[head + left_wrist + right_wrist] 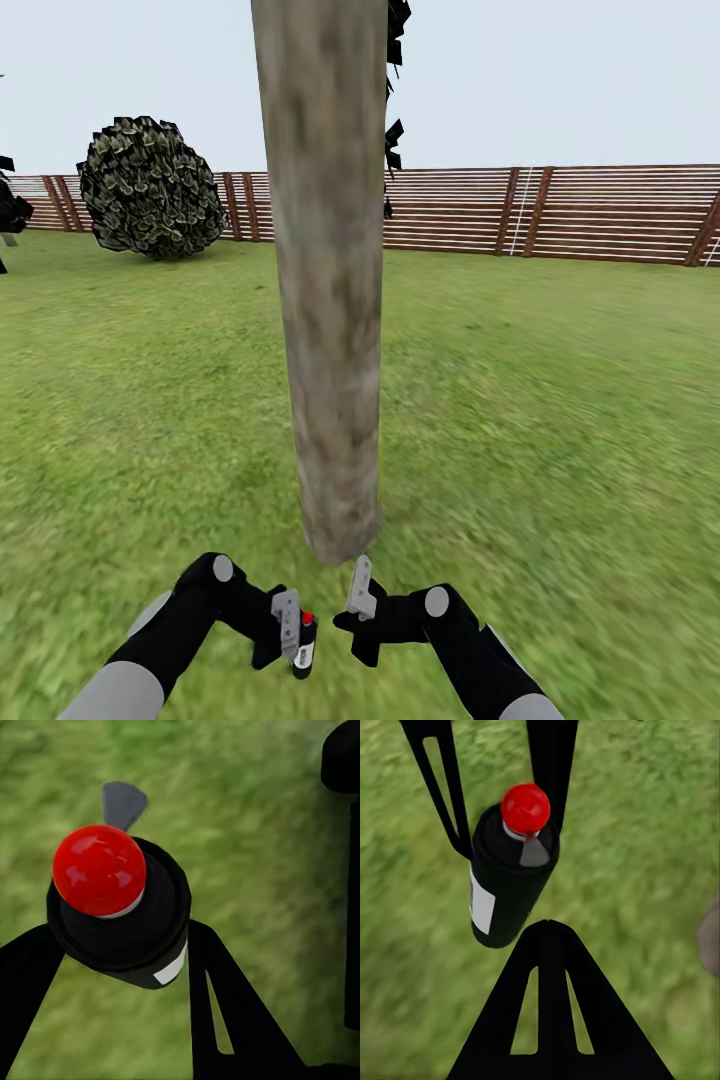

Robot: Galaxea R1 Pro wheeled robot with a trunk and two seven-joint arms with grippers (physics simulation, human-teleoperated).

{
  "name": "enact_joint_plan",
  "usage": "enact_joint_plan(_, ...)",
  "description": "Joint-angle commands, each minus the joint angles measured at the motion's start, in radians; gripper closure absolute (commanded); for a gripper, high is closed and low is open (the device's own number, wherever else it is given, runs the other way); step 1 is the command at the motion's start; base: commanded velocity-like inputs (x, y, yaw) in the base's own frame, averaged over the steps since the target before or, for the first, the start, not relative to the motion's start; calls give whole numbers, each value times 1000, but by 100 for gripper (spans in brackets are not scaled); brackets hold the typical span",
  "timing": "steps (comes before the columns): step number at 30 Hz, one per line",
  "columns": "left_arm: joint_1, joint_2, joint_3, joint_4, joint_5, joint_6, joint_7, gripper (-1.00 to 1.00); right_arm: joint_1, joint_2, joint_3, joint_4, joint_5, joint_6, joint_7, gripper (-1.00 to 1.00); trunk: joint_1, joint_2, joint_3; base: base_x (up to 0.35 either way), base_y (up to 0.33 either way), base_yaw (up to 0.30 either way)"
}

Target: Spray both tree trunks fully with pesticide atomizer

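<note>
Your left gripper (pixel 296 632) has its jaws clamped on the pesticide atomizer (pixel 305 643), held low over the lawn (pixel 560 400) just short of the tree trunk (pixel 330 300). The bottle's black body (pixel 131 922) sits between the left fingers (pixel 232 1012), red tip (pixel 99 868) up; whether anything is inside, you cannot tell. Your right gripper (pixel 360 590) hangs just beside it, jaws together on nothing. The fence (pixel 560 210) and a round bush (pixel 150 187) stand far behind.

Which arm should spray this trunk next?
Left. The left gripper already holds the atomizer between its fingers, red tip up, near the base of the trunk straight ahead. The right gripper holds nothing, so it looks less suited.
</note>
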Motion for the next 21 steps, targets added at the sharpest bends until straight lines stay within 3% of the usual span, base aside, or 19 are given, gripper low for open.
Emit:
enact_joint_plan(1,0,-2,0,0,-1,0,1,100,0,0,0,0,0,0,0,100,0,0,0,0,0,0)
enact_joint_plan(8,1,-5,-4,3,-3,0,46,100,0,4,0,-2,0,-1,0,100,0,0,0,0,0,0)
enact_joint_plan(14,0,-6,-4,3,-3,0,50,100,0,6,0,-4,0,-1,0,100,0,0,0,0,0,0)
enact_joint_plan(21,1,-5,-71,4,0,1,47,100,0,6,0,-5,0,-1,0,100,0,0,0,0,0,0)
